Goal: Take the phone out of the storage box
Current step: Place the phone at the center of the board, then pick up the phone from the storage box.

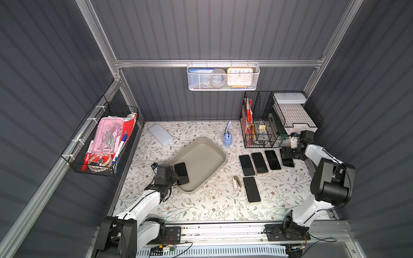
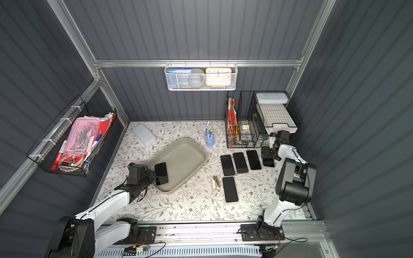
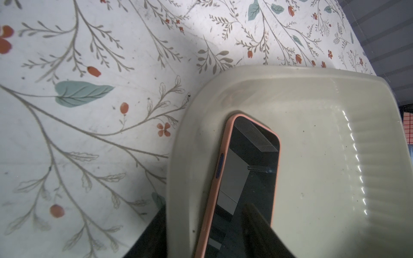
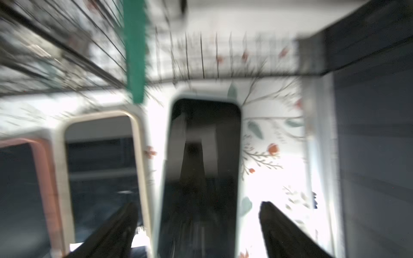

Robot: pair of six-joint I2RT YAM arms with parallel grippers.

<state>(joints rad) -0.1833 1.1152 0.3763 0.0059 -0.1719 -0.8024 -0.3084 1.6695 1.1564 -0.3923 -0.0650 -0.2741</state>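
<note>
My left gripper (image 1: 177, 179) pinches the near end of the phone (image 1: 181, 172): black screen, pink case, tilted on the near-left corner wall of the storage box (image 1: 206, 156). Box floor beyond lies open; my right gripper (image 4: 198, 203) hangs spread, well apart.

The phone (image 1: 181, 173) in the storage box (image 1: 203, 154), at its near left corner; right of the box, a row of four phones (image 1: 259, 162), a fifth phone (image 1: 251, 189) before them
</note>
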